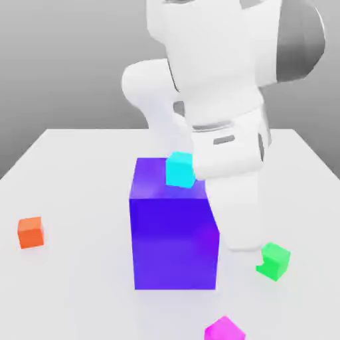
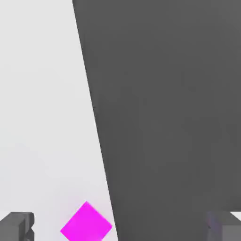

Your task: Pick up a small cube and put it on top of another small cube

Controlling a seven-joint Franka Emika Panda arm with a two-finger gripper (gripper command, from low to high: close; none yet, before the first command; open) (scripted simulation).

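The small cube (image 1: 224,329) is bright magenta-pink and lies on the white table near the front edge, in front of the big blue-purple block (image 1: 174,232). In the hand view the same pink cube (image 2: 86,222) lies on the table, close to one dark finger (image 2: 16,226). My gripper (image 2: 121,228) is open, its two fingers far apart with nothing held between them. The white arm (image 1: 226,153) reaches down beside the big block, on the exterior view's right.
A small cyan cube (image 1: 179,169) sits on top of the big block. A small green cube (image 1: 273,260) lies on the table at the exterior view's right, an orange one (image 1: 30,232) at its left. The table edge (image 2: 101,155) borders a dark area.
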